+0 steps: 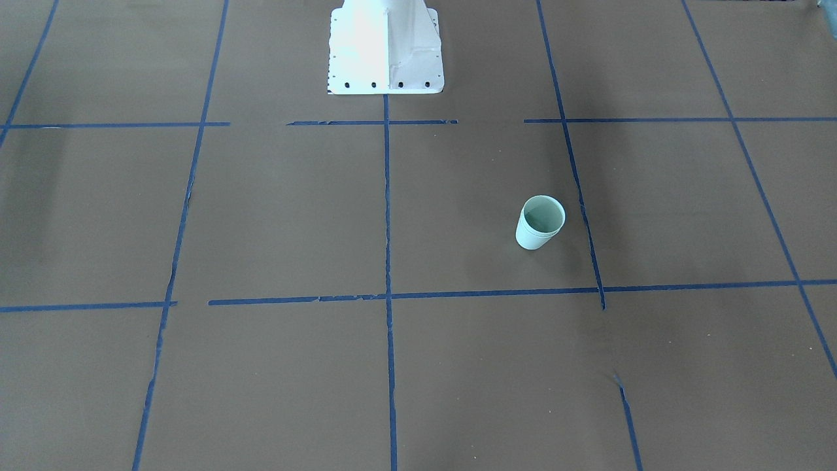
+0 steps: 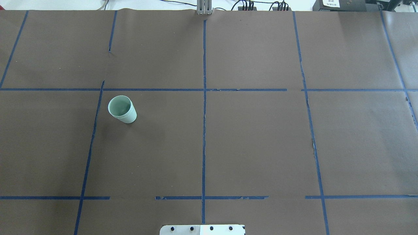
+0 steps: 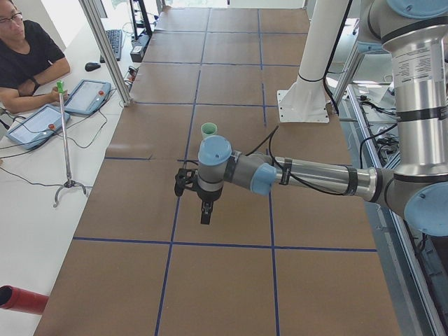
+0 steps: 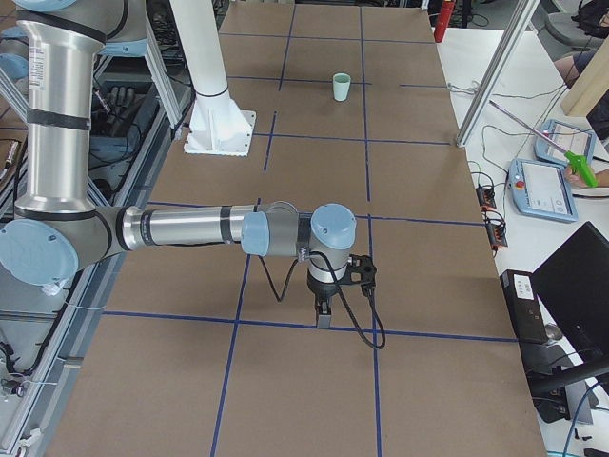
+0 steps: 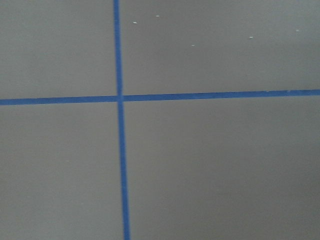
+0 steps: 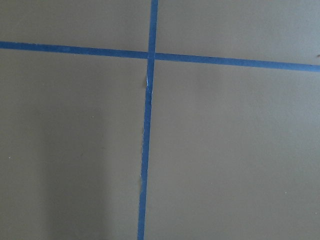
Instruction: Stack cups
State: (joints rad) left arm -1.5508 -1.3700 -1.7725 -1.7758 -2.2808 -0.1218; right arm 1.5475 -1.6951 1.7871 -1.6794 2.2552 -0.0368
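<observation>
A pale mint-green cup (image 1: 540,226) stands upright on the brown table, mouth up. It also shows in the overhead view (image 2: 123,111), the exterior left view (image 3: 208,129) and the exterior right view (image 4: 341,87). A double line at its rim suggests one cup nested in the other; no separate second cup is in view. My left gripper (image 3: 205,215) hangs over the table well away from the cup and shows only in the exterior left view. My right gripper (image 4: 324,316) shows only in the exterior right view, far from the cup. I cannot tell whether either is open or shut. Both wrist views show only table and tape.
Blue tape lines (image 2: 204,107) divide the brown table into squares. The white robot pedestal (image 1: 386,46) stands at the robot's side of the table. An operator (image 3: 24,59) with tablets (image 3: 87,96) sits beyond the far edge. A red cylinder (image 3: 21,299) lies off the table.
</observation>
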